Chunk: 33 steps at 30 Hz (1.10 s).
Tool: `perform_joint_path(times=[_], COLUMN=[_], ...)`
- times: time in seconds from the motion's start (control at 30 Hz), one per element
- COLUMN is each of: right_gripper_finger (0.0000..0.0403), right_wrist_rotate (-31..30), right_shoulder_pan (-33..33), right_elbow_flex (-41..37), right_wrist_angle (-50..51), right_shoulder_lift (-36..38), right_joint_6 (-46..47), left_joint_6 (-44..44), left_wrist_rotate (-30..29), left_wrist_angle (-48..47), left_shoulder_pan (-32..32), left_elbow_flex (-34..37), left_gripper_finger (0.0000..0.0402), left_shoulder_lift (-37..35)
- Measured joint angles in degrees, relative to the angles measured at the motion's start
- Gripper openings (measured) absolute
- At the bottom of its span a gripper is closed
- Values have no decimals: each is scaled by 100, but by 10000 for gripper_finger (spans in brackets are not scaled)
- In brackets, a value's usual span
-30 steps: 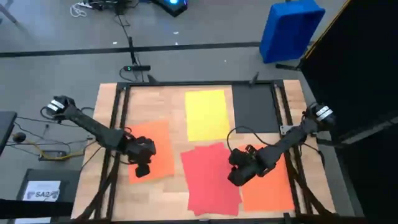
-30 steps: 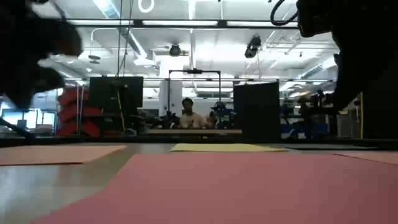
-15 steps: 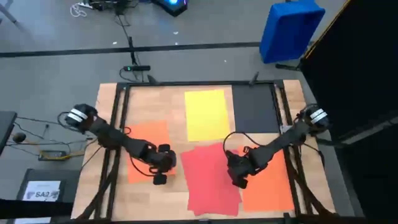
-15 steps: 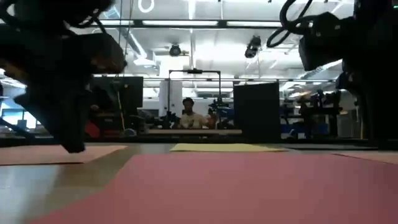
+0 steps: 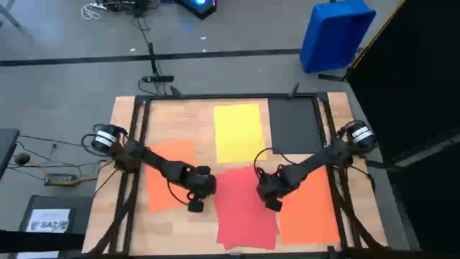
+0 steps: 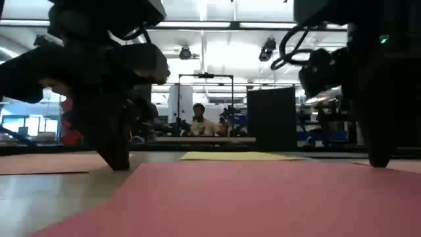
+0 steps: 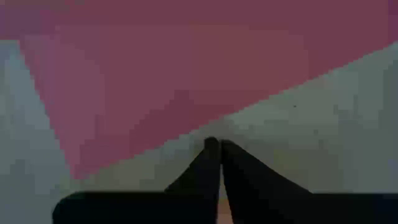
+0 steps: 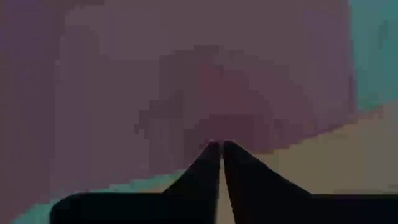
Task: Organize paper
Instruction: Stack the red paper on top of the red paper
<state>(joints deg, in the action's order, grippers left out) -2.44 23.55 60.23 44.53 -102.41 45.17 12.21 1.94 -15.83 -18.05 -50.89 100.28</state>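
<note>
The red sheet [image 5: 244, 208] lies near the middle of the wooden surface [image 5: 172, 115], yellow sheet [image 5: 238, 132] beyond it. The left end effector [image 5: 195, 205], clenched, sits at its left edge; the right end effector [image 5: 274, 203], clenched, at its right edge.

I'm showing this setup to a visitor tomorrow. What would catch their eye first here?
Both dark arms meet over the red sheet at the table's middle front: the left gripper shut at its left edge, the right gripper shut at its right edge. Around them lie bright sheets: orange sheets at either side, yellow sheet behind.
</note>
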Motion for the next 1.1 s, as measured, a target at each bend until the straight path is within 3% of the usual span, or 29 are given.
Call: perform_joint_path(times=[0.17, 0.53, 1.1], right_gripper_finger=[0, 0, 0], right_wrist_rotate=[82, -359, -529], right_shoulder_pan=[-163, -570, -632], right_elbow_flex=[11, 2, -7], right_wrist_angle=[-59, -251, -249], right_shoulder_lift=[-92, -88, -98], right_joint_6=[-294, -1110, -2104], left_joint_6=[-37, -320, -625], left_wrist_rotate=[84, 204, -94], left_wrist_angle=[-1, 33, 135], left_shoulder_pan=[114, 371, 667], left_elbow_flex=[7, 17, 24], left_gripper_finger=[0, 0, 0], left_shoulder_lift=[12, 33, 43])
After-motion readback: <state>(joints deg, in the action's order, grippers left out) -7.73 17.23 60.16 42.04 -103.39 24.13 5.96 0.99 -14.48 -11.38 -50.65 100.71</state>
